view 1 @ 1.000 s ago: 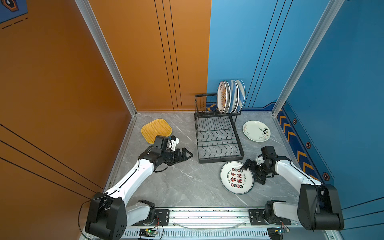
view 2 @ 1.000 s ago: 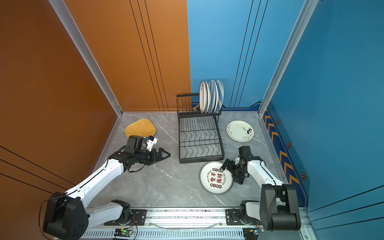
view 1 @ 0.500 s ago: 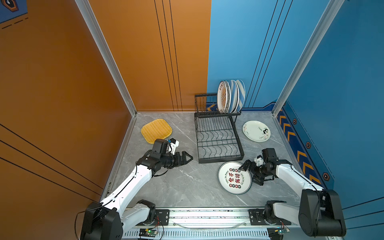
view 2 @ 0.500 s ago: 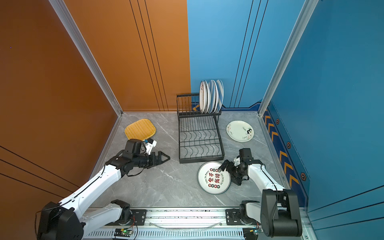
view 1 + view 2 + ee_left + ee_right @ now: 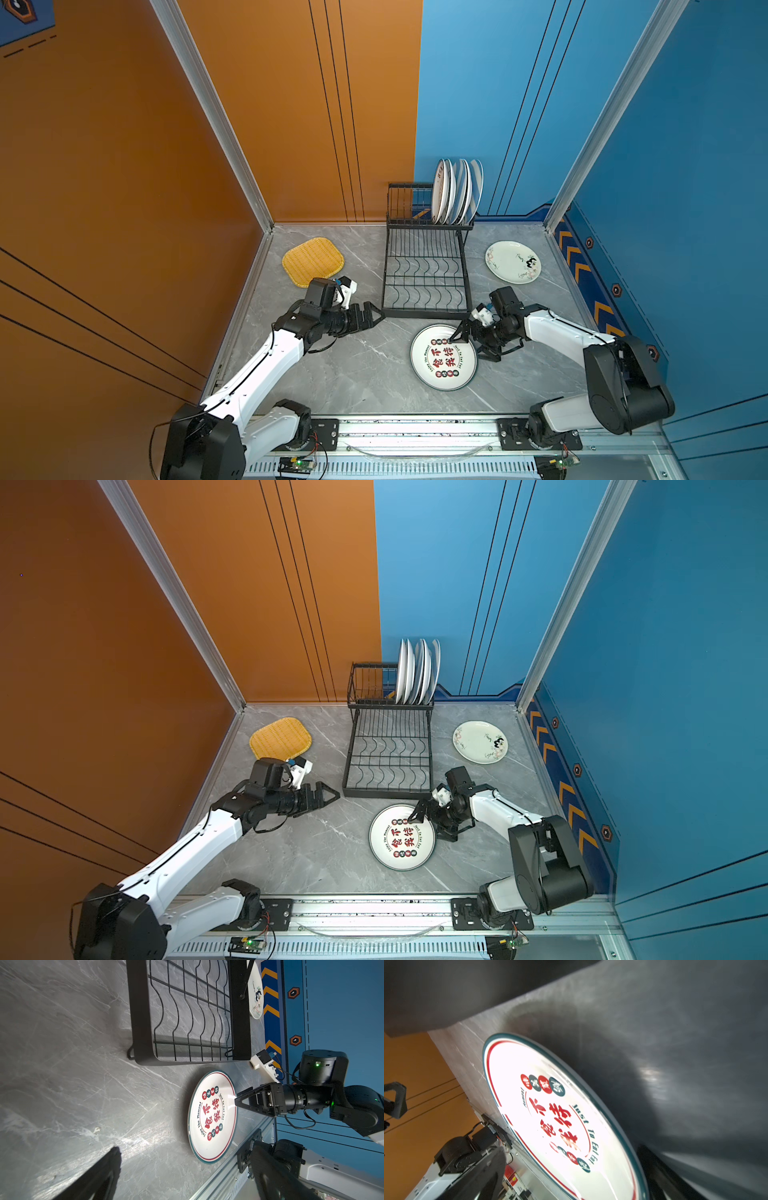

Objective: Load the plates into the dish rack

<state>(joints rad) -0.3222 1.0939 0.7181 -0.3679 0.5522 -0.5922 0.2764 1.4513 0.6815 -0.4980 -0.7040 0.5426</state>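
Note:
The black wire dish rack (image 5: pixel 427 312) stands mid-table, and several plates (image 5: pixel 455 191) are upright on its raised back shelf. A white plate with red characters (image 5: pixel 442 361) lies flat in front of the rack. My right gripper (image 5: pixel 469 349) is open at this plate's right rim, with one finger over the plate and the other outside it. The right wrist view shows the plate (image 5: pixel 560 1115) running in between the two fingers. My left gripper (image 5: pixel 379 316) is open and empty by the rack's front left corner. It faces the same plate (image 5: pixel 212 1118).
A yellow woven squarish plate (image 5: pixel 312 261) lies flat at the back left, just behind my left wrist. A white plate with a floral print (image 5: pixel 513 262) lies right of the rack. Walls close in the left, back and right, and a metal rail (image 5: pixel 415 428) runs along the front.
The red-character plate has slid left across the table, and my right gripper has moved left with it. My left gripper has shifted slightly toward the front.

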